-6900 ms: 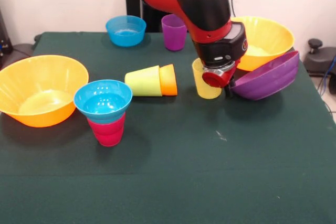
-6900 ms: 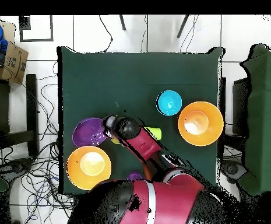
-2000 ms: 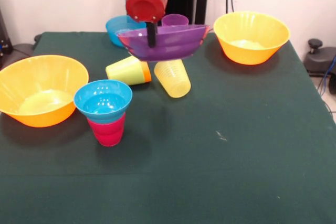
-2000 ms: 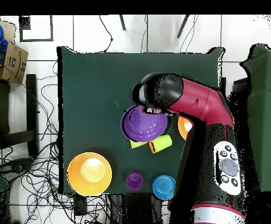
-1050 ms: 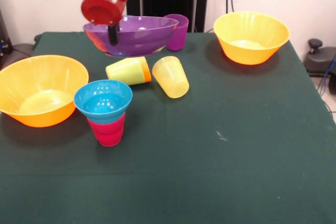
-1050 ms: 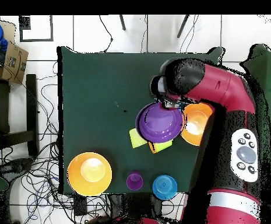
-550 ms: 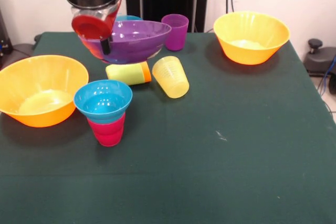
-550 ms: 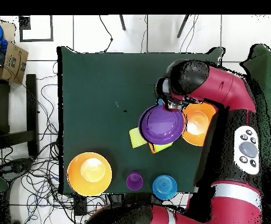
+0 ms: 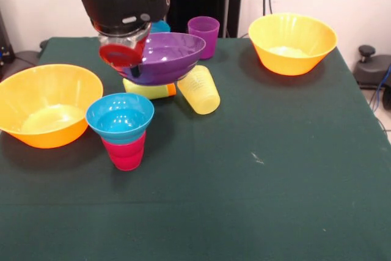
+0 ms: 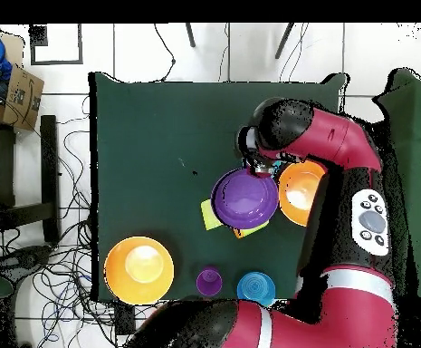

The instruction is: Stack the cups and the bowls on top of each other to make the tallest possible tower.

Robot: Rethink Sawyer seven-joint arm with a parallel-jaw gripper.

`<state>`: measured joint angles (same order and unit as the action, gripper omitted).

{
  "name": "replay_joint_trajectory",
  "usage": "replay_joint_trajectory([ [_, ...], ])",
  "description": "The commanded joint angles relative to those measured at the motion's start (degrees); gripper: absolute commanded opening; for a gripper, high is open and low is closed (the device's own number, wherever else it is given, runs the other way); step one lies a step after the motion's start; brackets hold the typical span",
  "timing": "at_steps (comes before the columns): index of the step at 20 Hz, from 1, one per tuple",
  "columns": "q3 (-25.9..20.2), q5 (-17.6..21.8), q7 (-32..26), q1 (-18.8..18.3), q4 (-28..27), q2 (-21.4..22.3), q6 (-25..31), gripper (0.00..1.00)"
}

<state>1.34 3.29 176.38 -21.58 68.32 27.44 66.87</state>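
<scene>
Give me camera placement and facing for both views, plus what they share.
Front view: across the table, facing the robot; arm enters from above, gripper holding the purple bowl by its rim.
Overhead view: above the table, looking straight down; only part of the red arm shows.
Shared: the purple bowl, both orange bowls, the lying cups.

Red and black arm reaches down from above, wrist bent. Hand is raised, clamped on the rim of the purple bowl, carrying it tilted and clear of the desk.
</scene>
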Motion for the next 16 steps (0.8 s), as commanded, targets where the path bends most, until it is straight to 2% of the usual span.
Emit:
replay_joint_trajectory([
  [1, -7.57, 1.49, -12.65, 1.18, -4.37, -2.62, 5.41, 0.00],
  [9, -10.11, 0.15, -14.46, -0.19, -8.91, -2.33, 14.96, 0.00],
  [16, -11.84, 0.39, -15.97, -1.73, -11.48, -1.57, 20.16, 0.00],
])
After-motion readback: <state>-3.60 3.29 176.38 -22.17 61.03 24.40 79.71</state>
